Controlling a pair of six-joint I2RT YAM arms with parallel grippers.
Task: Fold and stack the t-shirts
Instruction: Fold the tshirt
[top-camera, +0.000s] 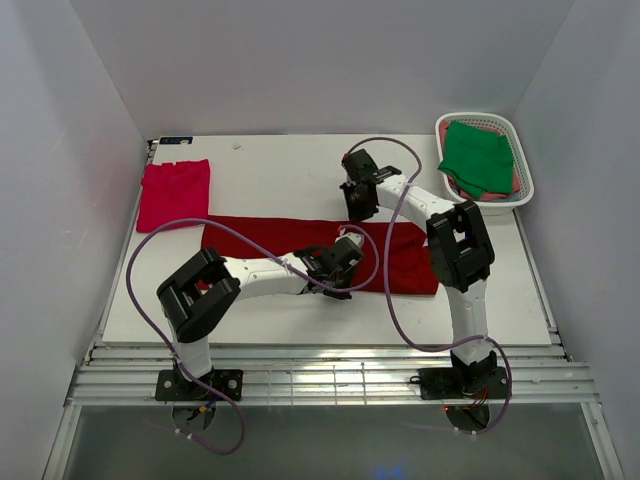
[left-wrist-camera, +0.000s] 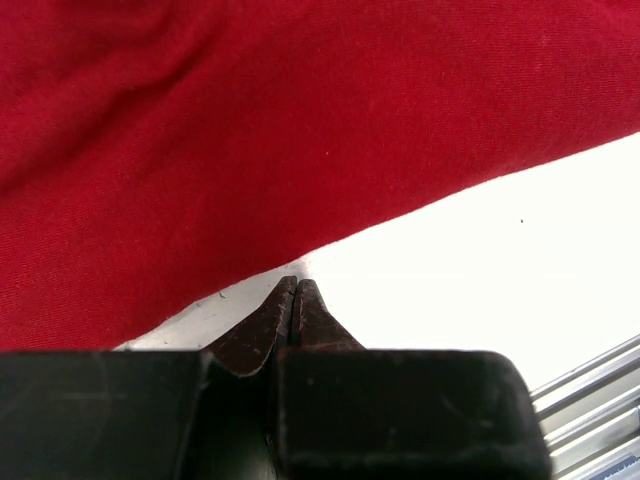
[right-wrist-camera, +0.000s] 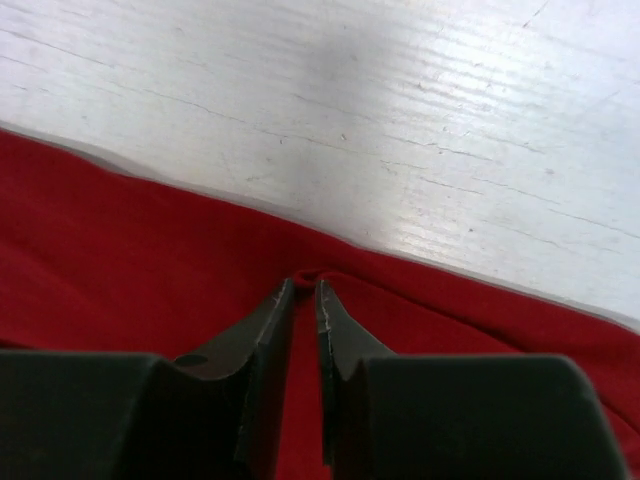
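Observation:
A large dark red t-shirt (top-camera: 270, 236) lies spread across the middle of the table. My left gripper (top-camera: 338, 278) is at its near edge. In the left wrist view that gripper (left-wrist-camera: 297, 283) is shut with nothing between its fingers, its tips over bare table just off the red cloth (left-wrist-camera: 250, 130). My right gripper (top-camera: 357, 205) is at the shirt's far edge. In the right wrist view its fingers are slightly parted over a small ridge of the red cloth (right-wrist-camera: 120, 260). A folded pinkish-red t-shirt (top-camera: 173, 193) lies at the far left. A green t-shirt (top-camera: 478, 158) rests in the basket.
The white slotted basket (top-camera: 525, 190) stands at the far right corner, with some pink cloth under the green shirt. White walls close in the table on three sides. Metal rails (top-camera: 330, 375) run along the near edge, and purple cables loop off both arms.

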